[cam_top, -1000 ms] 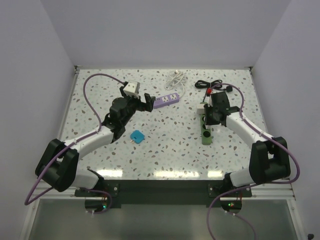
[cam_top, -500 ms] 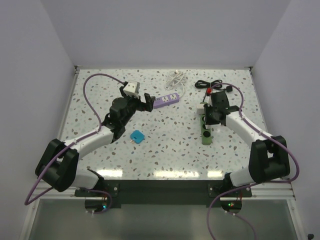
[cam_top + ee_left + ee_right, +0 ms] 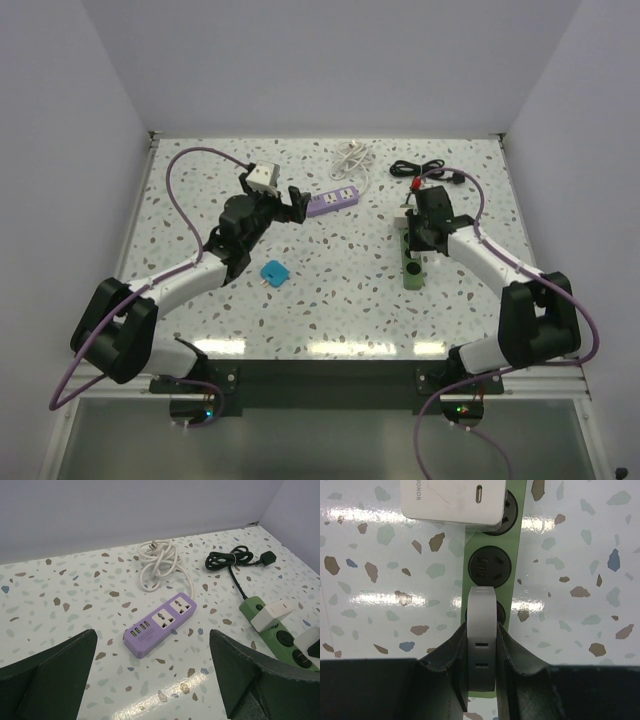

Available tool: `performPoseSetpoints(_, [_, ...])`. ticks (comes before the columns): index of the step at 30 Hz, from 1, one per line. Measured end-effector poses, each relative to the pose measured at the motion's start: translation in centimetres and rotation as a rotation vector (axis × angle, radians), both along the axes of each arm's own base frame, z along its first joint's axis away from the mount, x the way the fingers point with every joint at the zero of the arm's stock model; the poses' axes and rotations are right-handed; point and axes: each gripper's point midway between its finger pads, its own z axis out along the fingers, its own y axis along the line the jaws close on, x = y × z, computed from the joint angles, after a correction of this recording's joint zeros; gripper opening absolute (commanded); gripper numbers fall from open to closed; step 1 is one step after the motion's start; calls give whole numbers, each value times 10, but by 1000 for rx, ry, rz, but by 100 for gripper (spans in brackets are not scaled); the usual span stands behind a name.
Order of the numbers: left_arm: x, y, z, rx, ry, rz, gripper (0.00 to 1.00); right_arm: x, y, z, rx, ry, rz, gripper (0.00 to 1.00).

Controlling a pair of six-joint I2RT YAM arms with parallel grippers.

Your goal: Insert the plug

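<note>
My right gripper [image 3: 481, 645] is shut on a white plug [image 3: 481, 630] and holds it over a round socket of the green power strip [image 3: 512, 565]. A white HONOR charger [image 3: 452, 502] sits in the strip's far socket. In the top view the right gripper [image 3: 418, 236] is above the green strip [image 3: 411, 270]. My left gripper [image 3: 290, 205] is open and empty, just left of the purple power strip [image 3: 333, 199]. The purple strip also shows in the left wrist view [image 3: 160, 625], between and beyond the fingers.
A blue adapter [image 3: 273, 271] lies on the table near the left arm. A coiled white cable [image 3: 351, 153] and a coiled black cable [image 3: 420, 168] lie at the back. White walls enclose the table.
The right gripper has stayed in place over the green strip. The left arm has not moved.
</note>
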Motion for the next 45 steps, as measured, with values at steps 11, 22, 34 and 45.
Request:
performPoseSetpoints(11, [0, 0, 0, 0, 1, 0, 100, 0, 3, -1, -18, -23, -22, 0])
performPoseSetpoints(22, [-1, 1, 4, -5, -7, 0, 100, 0, 4, -1, -48, -49, -19, 0])
performPoseSetpoints(34, [-6, 4, 6, -8, -12, 3, 100, -1, 5, -1, -56, -54, -15, 0])
performPoseSetpoints(45, [-8, 5, 14, -16, -26, 2, 100, -2, 11, -10, -39, -26, 17, 0])
